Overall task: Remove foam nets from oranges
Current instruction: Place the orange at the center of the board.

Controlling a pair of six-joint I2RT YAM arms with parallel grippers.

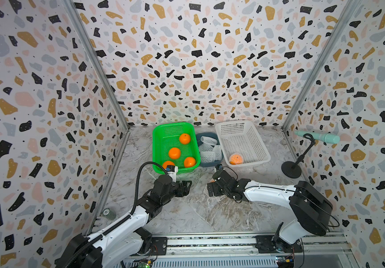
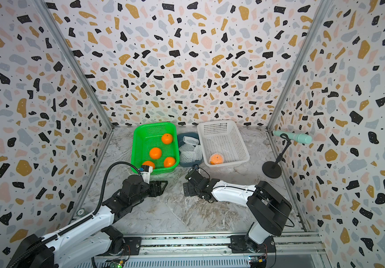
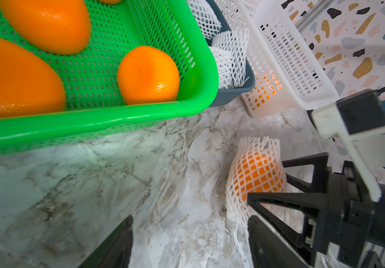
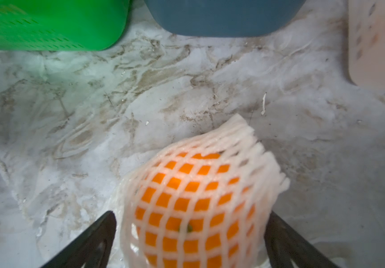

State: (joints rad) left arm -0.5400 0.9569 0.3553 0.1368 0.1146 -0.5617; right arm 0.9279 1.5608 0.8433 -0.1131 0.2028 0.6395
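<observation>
An orange in a white foam net lies on the marble table, in front of the baskets. My right gripper stands open around it, one finger on each side with small gaps; in a top view the right gripper hides nearly all of that fruit. To its left, my left gripper is open and empty over bare marble, just in front of the green basket. That basket holds several bare oranges. Another netted orange sits in the white basket.
A grey-blue bin between the two baskets holds loose foam nets. A teal tube on a black stand is at the right wall. Patterned walls close in the left, back and right sides.
</observation>
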